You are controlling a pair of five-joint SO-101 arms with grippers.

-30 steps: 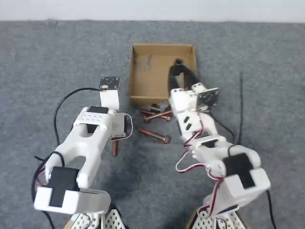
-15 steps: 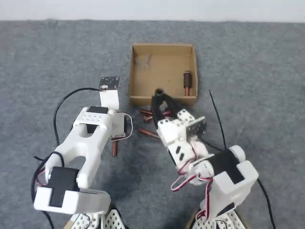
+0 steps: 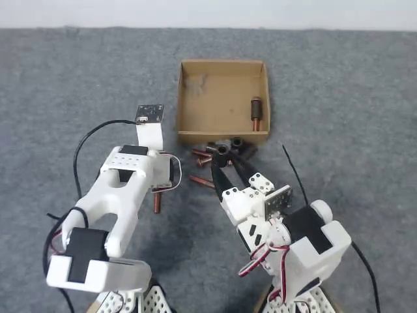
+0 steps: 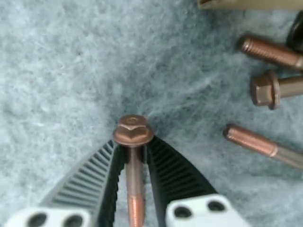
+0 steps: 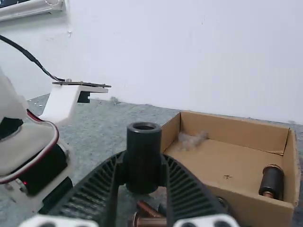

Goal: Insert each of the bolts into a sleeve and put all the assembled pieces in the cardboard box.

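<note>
Now my left claw [image 4: 133, 143] pinches a bolt [image 4: 133, 131] just under its head, and my right claw [image 5: 143, 163] pinches a sleeve [image 5: 143, 142] upright, near the cardboard box [image 3: 223, 135]. If the two don't line up, the bolt could hit the sleeve's rim — and slip from my grip.

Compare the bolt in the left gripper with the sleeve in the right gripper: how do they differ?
The bolt is copper-coloured, the sleeve black. The bolt is a thin rod with a hexagonal head; the sleeve is a thicker hollow tube. Both are clamped: the bolt in the left gripper, the sleeve in the right gripper.
</note>
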